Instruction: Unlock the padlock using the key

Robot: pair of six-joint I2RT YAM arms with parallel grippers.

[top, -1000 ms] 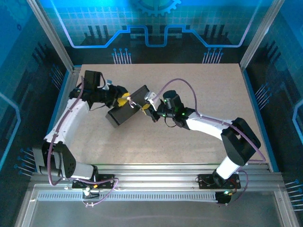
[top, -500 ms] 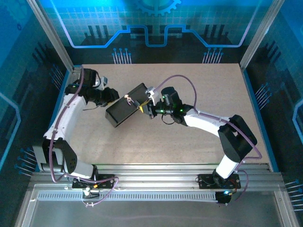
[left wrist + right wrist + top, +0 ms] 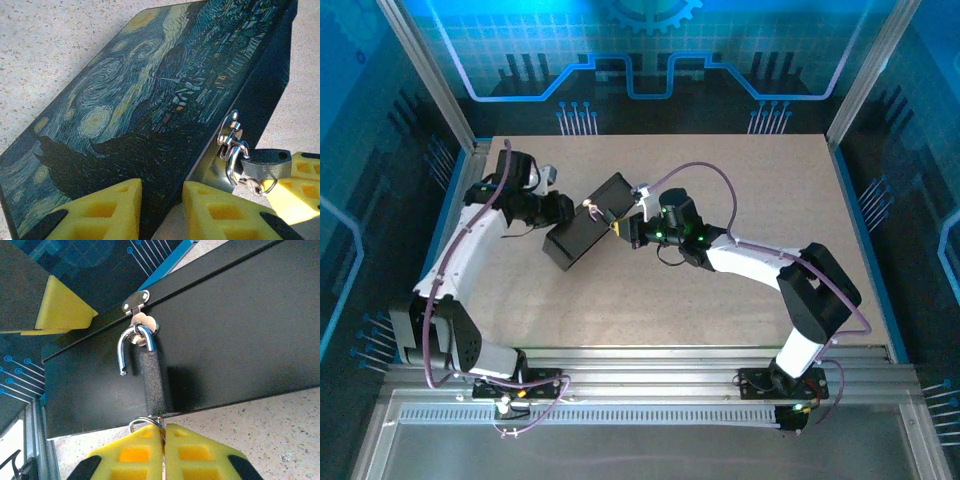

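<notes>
Hanging from the hasp (image 3: 136, 300) of the box (image 3: 150, 100) left of the counter's (image 3: 770, 200) middle, the padlock (image 3: 155, 382), one shackle (image 3: 121, 352) end free, points its long axis straight into the right claw (image 3: 163, 450) clenched on the key (image 3: 161, 427); the left claw (image 3: 162, 210) straddles the box's edge, grip unclear.

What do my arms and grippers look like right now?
The left arm and right arm have white links and black joints, each with a looping purple cable. Green lights glow on the right wrist. The left gripper and right gripper carry yellow pads with square pockets.
</notes>
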